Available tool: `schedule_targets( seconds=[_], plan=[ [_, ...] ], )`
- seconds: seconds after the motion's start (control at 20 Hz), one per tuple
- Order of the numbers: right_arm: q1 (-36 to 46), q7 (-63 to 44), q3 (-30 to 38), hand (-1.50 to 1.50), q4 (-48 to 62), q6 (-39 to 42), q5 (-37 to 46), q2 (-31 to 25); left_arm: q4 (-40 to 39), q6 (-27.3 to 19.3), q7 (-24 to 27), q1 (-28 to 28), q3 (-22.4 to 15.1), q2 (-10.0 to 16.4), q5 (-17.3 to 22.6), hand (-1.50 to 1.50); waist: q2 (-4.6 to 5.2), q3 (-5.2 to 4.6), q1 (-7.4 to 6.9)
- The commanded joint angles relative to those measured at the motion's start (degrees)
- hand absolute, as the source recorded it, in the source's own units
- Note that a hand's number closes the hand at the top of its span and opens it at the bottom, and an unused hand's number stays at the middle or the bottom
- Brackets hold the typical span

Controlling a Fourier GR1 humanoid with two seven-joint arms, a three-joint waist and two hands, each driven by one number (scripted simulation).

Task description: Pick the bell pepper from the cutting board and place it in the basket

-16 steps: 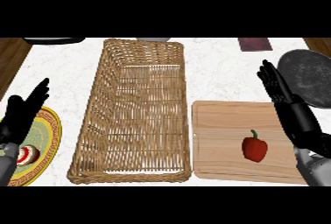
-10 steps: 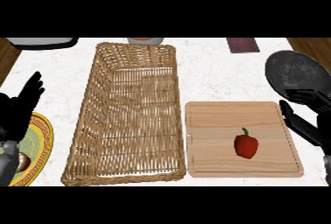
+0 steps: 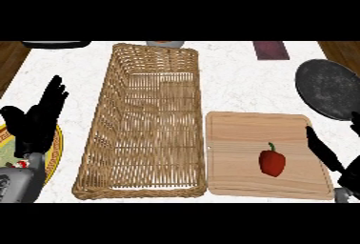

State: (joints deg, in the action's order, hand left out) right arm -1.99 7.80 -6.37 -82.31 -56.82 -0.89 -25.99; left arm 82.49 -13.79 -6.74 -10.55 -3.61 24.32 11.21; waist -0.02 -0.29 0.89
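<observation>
Right robot hand comes in at the lower right corner, its dark fingers stretched out straight over the right edge of the cutting board, holding nothing and not touching the bell pepper. Only part of this hand shows before the view's edge cuts it off. The red bell pepper lies about in the middle of the board, just beside those fingers, stem end pointing away from the robot. The board is pale wood and lies flat on the white marbled bench, its left edge right against the long side of the basket. The basket is a long woven tray with low walls, running from near to far. On the basket's other side, the left robot hand stands with fingers straight and pointing up, empty, above a yellow-rimmed plate at the view's left edge. Farther back on the right, a dark round plate lies beyond the board's far corner, and a dark red rectangle lies at the bench's far side.
</observation>
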Motion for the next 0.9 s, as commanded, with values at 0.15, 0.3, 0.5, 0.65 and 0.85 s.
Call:
schedule_targets(
  seconds=[0.15,0.3,0.5,0.65,0.85],
  plan=[
    [-4.0,-20.0,-1.0,-1.5,2.2,-10.4,11.0,-4.5,0.6,-1.4,-1.5,-1.7,0.0,-1.0,-0.4,0.0,0.18,-0.52,-0.39],
    [-9.9,-26.7,-4.7,-1.5,3.5,-1.1,11.2,-8.6,1.1,-0.1,-0.5,-0.8,0.2,0.2,-0.3,0.0,0.41,-0.8,-0.96],
    [-12.6,-36.6,-10.6,-1.5,0.2,10.5,9.7,-12.7,1.5,-0.9,-1.1,-1.6,-1.1,-1.5,-0.8,0.0,0.64,-0.87,-1.76],
    [-13.2,-45.7,-13.8,-1.5,-6.2,16.2,9.6,-16.2,0.7,-0.3,-1.1,-2.7,-0.7,-0.5,-1.0,0.0,0.49,-0.82,-1.4],
    [-12.1,-60.6,-14.1,-1.5,-19.9,20.9,10.8,-23.4,-0.3,0.1,-0.5,-1.0,-0.9,-1.3,-0.8,0.0,-0.11,-0.56,-0.69]
  ],
)
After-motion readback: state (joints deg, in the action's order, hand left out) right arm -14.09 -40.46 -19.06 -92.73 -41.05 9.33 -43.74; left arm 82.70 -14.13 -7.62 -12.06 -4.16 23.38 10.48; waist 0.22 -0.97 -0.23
